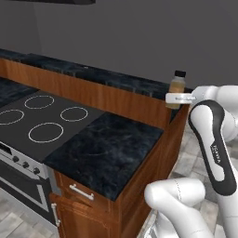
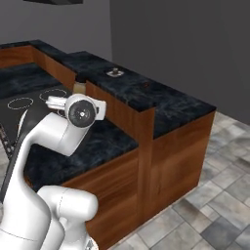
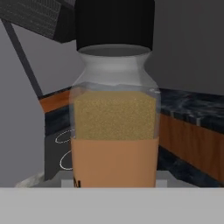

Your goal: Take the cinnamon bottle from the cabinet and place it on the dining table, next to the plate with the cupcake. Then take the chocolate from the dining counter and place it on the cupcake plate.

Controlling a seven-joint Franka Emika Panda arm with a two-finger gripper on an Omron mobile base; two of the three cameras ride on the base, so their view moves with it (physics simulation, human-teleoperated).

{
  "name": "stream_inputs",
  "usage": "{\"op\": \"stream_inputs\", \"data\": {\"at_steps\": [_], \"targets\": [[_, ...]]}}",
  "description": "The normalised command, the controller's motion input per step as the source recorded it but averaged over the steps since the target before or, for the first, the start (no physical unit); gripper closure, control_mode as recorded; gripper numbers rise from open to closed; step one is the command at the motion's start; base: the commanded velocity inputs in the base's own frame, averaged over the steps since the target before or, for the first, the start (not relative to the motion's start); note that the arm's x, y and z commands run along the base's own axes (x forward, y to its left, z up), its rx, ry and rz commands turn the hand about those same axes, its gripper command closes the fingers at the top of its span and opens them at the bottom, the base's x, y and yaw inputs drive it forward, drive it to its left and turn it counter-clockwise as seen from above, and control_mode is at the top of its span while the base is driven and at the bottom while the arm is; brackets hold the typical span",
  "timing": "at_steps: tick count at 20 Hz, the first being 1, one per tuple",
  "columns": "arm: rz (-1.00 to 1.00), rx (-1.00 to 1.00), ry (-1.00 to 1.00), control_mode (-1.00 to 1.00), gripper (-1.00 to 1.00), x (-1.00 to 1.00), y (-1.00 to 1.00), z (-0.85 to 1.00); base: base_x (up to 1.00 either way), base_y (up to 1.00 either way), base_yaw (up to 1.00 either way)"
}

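Note:
The cinnamon bottle [image 3: 114,109] is clear glass with a black cap and tan powder inside. It stands upright and very close in the hand view. In the left base view the bottle [image 1: 177,87] hangs by the end of the raised counter, with my gripper [image 1: 178,98] shut around its lower part. In the right base view its top [image 2: 79,86] peeks out behind my white hand [image 2: 83,111]. On the raised counter lie a small grey round item [image 2: 115,72] and a tiny dark piece [image 2: 145,84]; both are too small to identify.
A black cooktop [image 1: 42,122] with ring burners sits at the left, beside a dark marble lower counter [image 1: 109,148]. The raised counter [image 2: 161,100] with wood sides runs behind it. Grey tiled floor [image 2: 210,205] lies to the right.

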Motion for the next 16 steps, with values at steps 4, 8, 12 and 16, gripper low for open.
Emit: {"op": "stream_inputs", "data": {"at_steps": [4,8,12,16], "targets": [[0.00,0.00,0.00,1.00,1.00,0.00,0.00,0.00,0.43,-0.67,0.00],[0.00,0.00,0.00,1.00,1.00,0.00,0.00,0.00,0.45,-0.66,0.00],[0.00,0.00,0.00,1.00,1.00,0.00,0.00,0.00,0.46,-0.66,0.00],[0.00,0.00,0.00,1.00,1.00,0.00,0.00,0.00,0.08,-0.77,0.00]]}}
